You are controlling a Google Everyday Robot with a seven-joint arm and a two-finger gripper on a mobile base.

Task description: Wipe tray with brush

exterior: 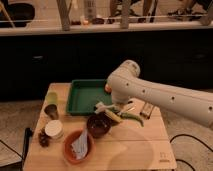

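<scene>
Gripper (pixel 114 107) is hovering, jaws pressed together, off the tray's (pixel 80 103) front-right corner. The brush (pixel 101 106) is lying just beside it, seemingly angled along that front rim.

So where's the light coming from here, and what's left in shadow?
Camera view: warm light on the wooden table and green tray; dark wall behind; the pincer sits under the arm, by the tray's near right corner.
</scene>
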